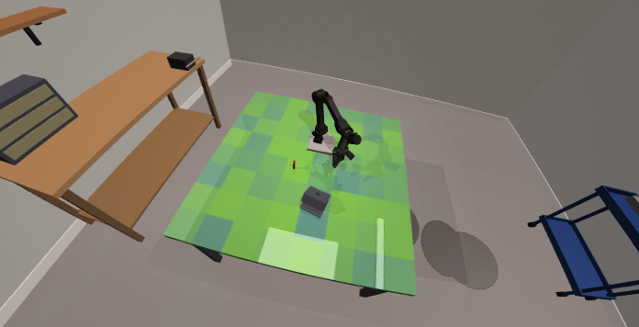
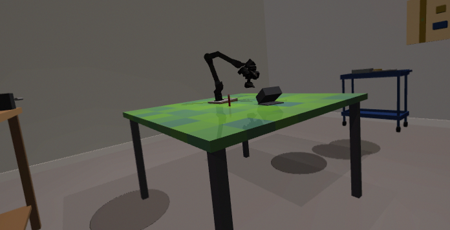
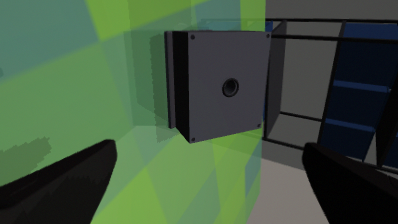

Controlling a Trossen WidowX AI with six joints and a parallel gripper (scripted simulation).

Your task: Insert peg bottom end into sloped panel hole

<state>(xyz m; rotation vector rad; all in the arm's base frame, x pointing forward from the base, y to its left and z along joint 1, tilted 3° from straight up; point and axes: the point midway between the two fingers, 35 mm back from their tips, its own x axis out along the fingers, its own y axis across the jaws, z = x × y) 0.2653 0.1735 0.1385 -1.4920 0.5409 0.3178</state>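
The claw (image 2: pixel 249 86) hangs above the green bench (image 2: pixel 200 128), its fingers spread wide with nothing between them. The red peg (image 1: pixel 294 164) stands upright on the bench, well apart from the claw and near the arm's base plate (image 1: pixel 319 146). The sloped panel (image 3: pixel 227 82) faces the wrist camera, and its round hole (image 3: pixel 230 88) looks empty, though it is dark inside.

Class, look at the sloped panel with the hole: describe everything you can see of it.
The sloped panel is a dark grey, matte, square-faced block tilted back on a thin flat base, which rests on the green checkered table. Its face has one round hole near the middle and a small dot at each corner. Nothing is in the hole. The open claw hangs apart from it, and the red peg stands elsewhere.
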